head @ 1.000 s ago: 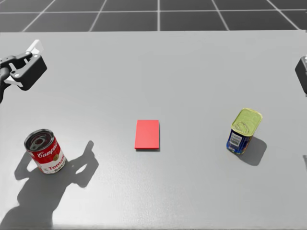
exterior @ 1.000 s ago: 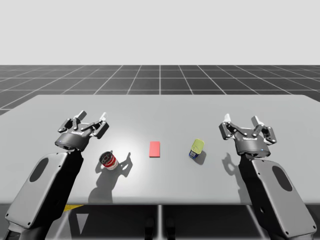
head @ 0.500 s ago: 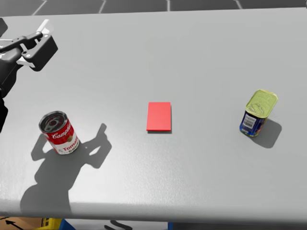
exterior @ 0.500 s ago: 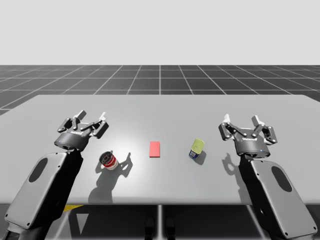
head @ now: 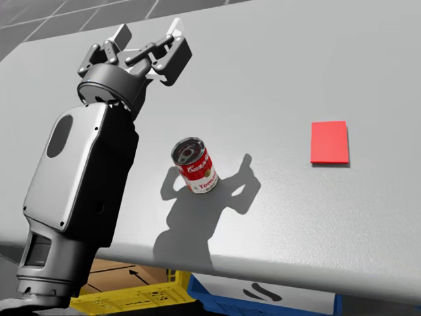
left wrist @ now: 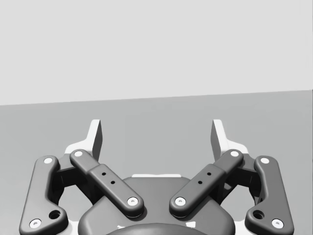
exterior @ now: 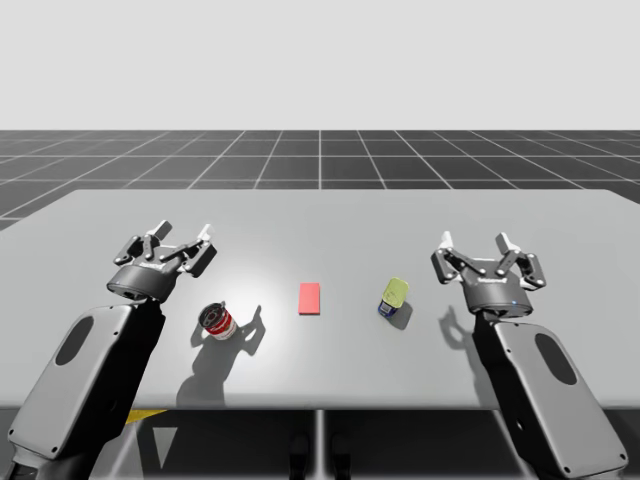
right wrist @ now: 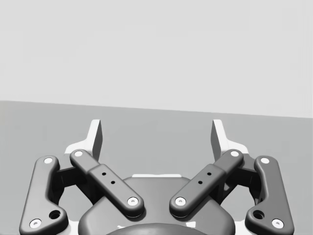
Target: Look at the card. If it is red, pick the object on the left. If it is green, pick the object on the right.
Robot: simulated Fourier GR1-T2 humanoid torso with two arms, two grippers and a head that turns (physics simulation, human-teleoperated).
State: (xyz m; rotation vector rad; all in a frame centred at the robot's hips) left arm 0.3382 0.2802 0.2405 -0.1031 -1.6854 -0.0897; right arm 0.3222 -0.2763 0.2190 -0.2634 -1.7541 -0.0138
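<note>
A red card (exterior: 310,298) (head: 329,141) lies flat at the table's middle. Left of it stands a red-and-white round can (exterior: 217,321) (head: 195,165), upright. On the card's right sits a blue tin with a yellow-green lid (exterior: 393,297). My left gripper (exterior: 180,243) (head: 148,41) (left wrist: 156,137) is open, hovering beyond and a little left of the can, nothing between its fingers. Out past the blue tin, my right gripper (exterior: 487,249) (right wrist: 156,137) is open and holds nothing.
The grey table (exterior: 330,220) stretches wide behind the objects. Below its near edge I see a yellow crate (head: 125,299) and a blue bin (head: 263,303) on the floor.
My head has turned left and down, so the can and my left arm now show and the blue tin has left the head view. My right gripper shifted slightly left.
</note>
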